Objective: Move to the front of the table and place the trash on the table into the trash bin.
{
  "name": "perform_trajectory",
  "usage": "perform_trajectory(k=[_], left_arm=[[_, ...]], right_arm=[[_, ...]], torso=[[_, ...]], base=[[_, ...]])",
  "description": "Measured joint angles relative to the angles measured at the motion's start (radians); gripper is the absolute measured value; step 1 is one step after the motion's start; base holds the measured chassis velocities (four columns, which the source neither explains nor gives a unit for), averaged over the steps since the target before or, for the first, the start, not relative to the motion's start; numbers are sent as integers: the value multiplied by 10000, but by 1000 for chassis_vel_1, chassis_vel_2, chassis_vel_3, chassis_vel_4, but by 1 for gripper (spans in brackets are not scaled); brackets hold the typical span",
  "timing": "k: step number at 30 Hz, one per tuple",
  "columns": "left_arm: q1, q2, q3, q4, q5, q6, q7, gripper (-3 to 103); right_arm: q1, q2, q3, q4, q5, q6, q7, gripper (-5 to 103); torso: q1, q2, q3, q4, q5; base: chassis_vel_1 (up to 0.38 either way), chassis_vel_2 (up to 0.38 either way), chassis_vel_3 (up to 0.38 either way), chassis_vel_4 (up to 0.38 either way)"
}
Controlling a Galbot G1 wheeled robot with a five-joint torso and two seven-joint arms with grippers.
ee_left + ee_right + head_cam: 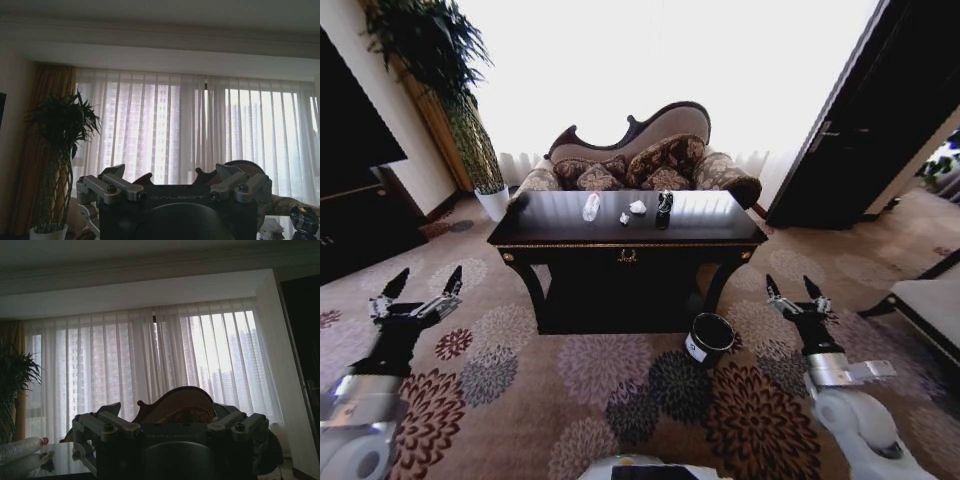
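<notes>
The dark glossy table [550, 228] stands a short way ahead, in front of a sofa. On its top lie a clear bottle [591, 207], two white paper balls [638, 207] [624, 218] and a black-and-silver lump [664, 208]. The black trash bin [709, 338] sits on the carpet by the table's front right leg. My left gripper [420, 285] is raised at the left, open and empty. My right gripper [797, 290] is raised at the right, also open and empty. The right wrist view catches the bottle [22, 449] with its red cap; the left wrist view catches the lump [304, 220].
A patterned sofa [640, 160] stands behind the table. A tall plant in a white pot [492, 200] is at the back left, a black cabinet [355, 200] at the left, a dark door [880, 120] at the right. Flowered carpet lies between me and the table.
</notes>
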Motion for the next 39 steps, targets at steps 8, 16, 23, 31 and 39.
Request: perform_trajectory(k=[8, 16, 23, 31, 39], left_arm=[[-110, 1, -20, 70, -184, -245, 427, 100], [-179, 41, -24, 79, -192, -251, 494, 100], [-201, 93, -12, 76, -151, -262, 492, 100], [-217, 185, 81, -60, -41, -146, 215, 100], [-273, 1894, -191, -590, -1556, 1381, -1591, 100]], right_arm=[[72, -58, 19, -37, 8, 0, 12, 100], [151, -34, -59, -100, -48, 20, 92, 100], [219, -39, -156, -140, -49, 269, 204, 100], [194, 64, -221, -125, -200, 376, 119, 100], [498, 126, -841, 570, -622, 205, 127, 100]], torso=[[2, 0, 1, -2, 0], [7, -3, 3, -2, -2], [14, -5, 5, -1, -1], [-11, 4, -4, -3, -1], [5, -2, 2, 3, -1]], base=[[-253, 233, 233, -244], [-243, 250, 240, -261], [-123, 123, 108, -130], [9, -8, -13, 7], [0, 0, 0, 0]])
